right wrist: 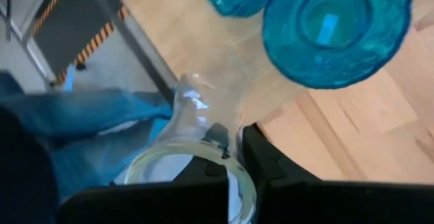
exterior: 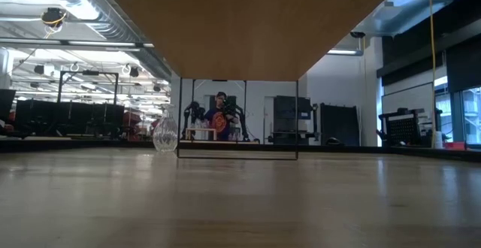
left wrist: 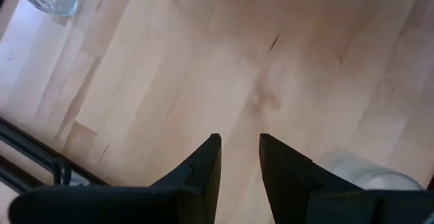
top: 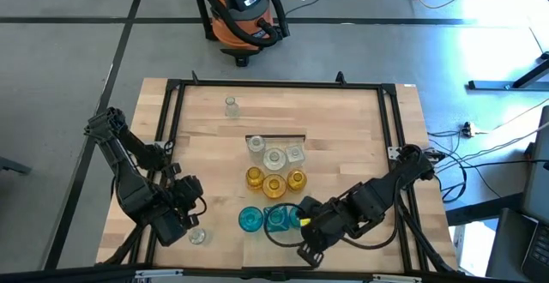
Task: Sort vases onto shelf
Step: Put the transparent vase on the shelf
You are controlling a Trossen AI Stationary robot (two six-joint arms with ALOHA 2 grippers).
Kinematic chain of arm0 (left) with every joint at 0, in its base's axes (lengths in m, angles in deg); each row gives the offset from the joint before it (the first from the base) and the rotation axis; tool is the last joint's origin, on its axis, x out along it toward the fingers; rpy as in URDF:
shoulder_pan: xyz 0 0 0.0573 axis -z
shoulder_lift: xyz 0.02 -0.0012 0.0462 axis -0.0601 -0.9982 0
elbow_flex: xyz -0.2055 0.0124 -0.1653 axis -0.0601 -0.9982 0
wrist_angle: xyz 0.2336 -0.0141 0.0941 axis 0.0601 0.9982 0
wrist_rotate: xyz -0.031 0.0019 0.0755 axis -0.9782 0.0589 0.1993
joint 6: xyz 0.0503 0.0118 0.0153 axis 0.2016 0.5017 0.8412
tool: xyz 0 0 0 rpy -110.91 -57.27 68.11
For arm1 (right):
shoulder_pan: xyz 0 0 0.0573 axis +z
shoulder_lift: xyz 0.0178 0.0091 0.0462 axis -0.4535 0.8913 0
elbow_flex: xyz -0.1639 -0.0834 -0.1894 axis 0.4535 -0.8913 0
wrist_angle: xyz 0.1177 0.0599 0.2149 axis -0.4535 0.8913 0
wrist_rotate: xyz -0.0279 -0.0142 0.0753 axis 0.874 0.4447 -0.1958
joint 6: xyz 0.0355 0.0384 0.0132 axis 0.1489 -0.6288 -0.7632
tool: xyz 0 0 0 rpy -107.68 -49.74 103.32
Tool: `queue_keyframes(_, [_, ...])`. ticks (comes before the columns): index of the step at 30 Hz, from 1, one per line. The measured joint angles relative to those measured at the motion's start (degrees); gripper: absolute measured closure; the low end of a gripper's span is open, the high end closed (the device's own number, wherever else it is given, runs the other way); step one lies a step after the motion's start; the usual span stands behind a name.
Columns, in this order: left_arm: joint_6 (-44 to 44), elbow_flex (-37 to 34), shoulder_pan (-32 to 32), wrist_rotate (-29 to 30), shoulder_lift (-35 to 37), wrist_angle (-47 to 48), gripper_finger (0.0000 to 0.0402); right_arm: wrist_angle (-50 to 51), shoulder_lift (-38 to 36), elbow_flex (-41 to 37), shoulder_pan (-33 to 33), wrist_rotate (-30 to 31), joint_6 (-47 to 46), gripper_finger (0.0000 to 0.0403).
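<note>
gripping a clear vase [right wrist: 196, 149] by its rim, right gripper [right wrist: 234, 142] (lower centre); left gripper [left wrist: 239, 149] narrow, empty, lower left.

On long pale wooden shelf [top: 262, 201], three rows: clear glass vases [top: 274, 157] farthest, amber glass vases [top: 274, 185] midway, teal glass vases [top: 250, 219] nearest. Behind shelf, lone clear ribbed vase [top: 230, 105]. Well left of teal row, small clear round vase [top: 198, 237]. Beside teal row, clear flared vase [right wrist: 193, 115] in right gripper [right wrist: 235, 141].

Two grippers were seen: the left gripper [top: 190, 225] and the right gripper [right wrist: 234, 134]. Six clear vases [top: 274, 157] were counted: four well beyond both jaws, one just beside the left jaws, and one pinched by its rim in the right jaws. Three amber vases [top: 274, 186] stood farther off. Three teal vases [right wrist: 336, 30] stood just ahead of the right jaws.
</note>
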Motion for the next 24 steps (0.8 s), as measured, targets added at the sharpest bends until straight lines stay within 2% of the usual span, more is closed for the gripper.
queue_keyframes(8, [-0.59, 0.0, -0.52, 2.11, 0.0, -0.03, 0.0308, 1.77, 0.0, 0.02, 0.02, 4.08, -10.36, 0.0402])
queue_keyframes(18, [6.66, 0.0, -0.52, 0.81, 0.0, -2.02, 0.0308, 3.63, -0.02, 0.02, 0.07, -0.96, -18.24, 0.0402])
queue_keyframes(24, [7.52, 0.0, -0.52, 2.53, 0.0, -2.58, 0.0308, 3.69, -0.02, 0.04, 0.07, 0.63, -21.13, 0.0402])
